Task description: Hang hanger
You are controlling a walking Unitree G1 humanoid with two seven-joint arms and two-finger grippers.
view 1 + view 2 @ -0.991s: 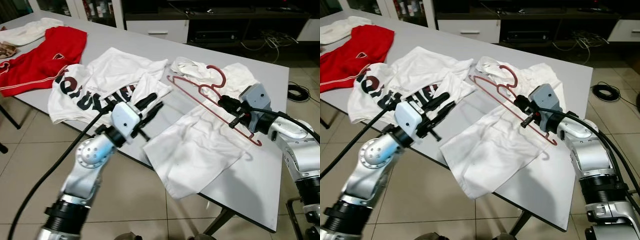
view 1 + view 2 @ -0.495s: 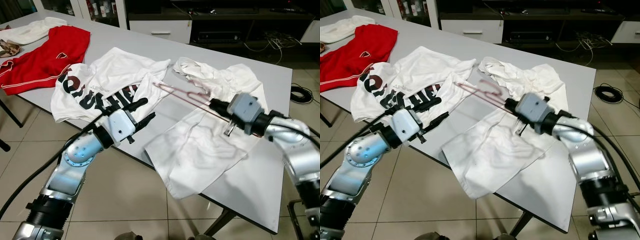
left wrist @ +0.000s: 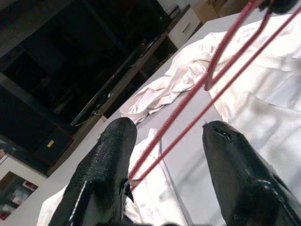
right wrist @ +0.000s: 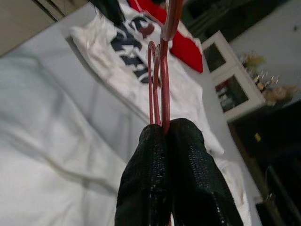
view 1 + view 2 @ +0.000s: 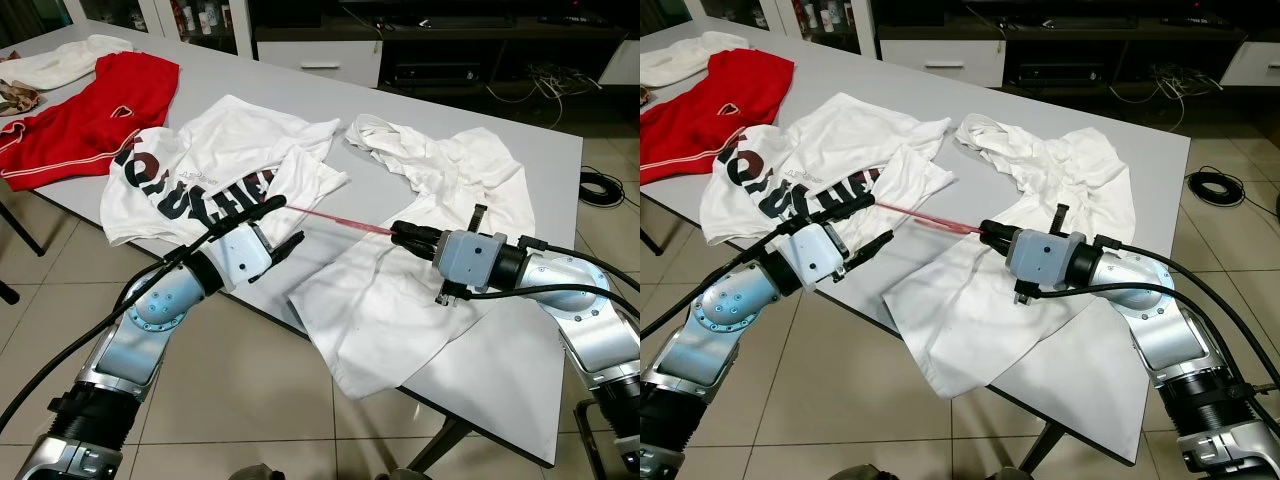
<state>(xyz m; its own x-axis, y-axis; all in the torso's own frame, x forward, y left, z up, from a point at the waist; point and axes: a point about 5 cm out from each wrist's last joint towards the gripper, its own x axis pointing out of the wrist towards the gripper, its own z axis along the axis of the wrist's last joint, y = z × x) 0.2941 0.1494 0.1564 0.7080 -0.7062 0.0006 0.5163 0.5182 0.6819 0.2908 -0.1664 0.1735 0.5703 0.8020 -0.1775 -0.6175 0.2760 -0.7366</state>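
Now you are looking down on a grey table (image 5: pixel 520 370) strewn with white shirts (image 5: pixel 400 290) and a red garment (image 5: pixel 95 110), standing on a tiled floor (image 5: pixel 260 410). Your right gripper (image 4: pixel 165 129) is pinching its fingers tight on the red hanger (image 5: pixel 930 219), which is reaching across toward the left gripper (image 3: pixel 164 141), whose fingers (image 3: pixel 113 155) are gaping wide with the hanger's wires running between them.

Grey table (image 5: pixel 520 370), tiled floor (image 5: pixel 270 420), dark TV cabinet (image 5: pixel 460 50).

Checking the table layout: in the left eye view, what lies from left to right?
Red shirt → printed white shirt → left gripper → red hanger → right gripper → plain white shirt
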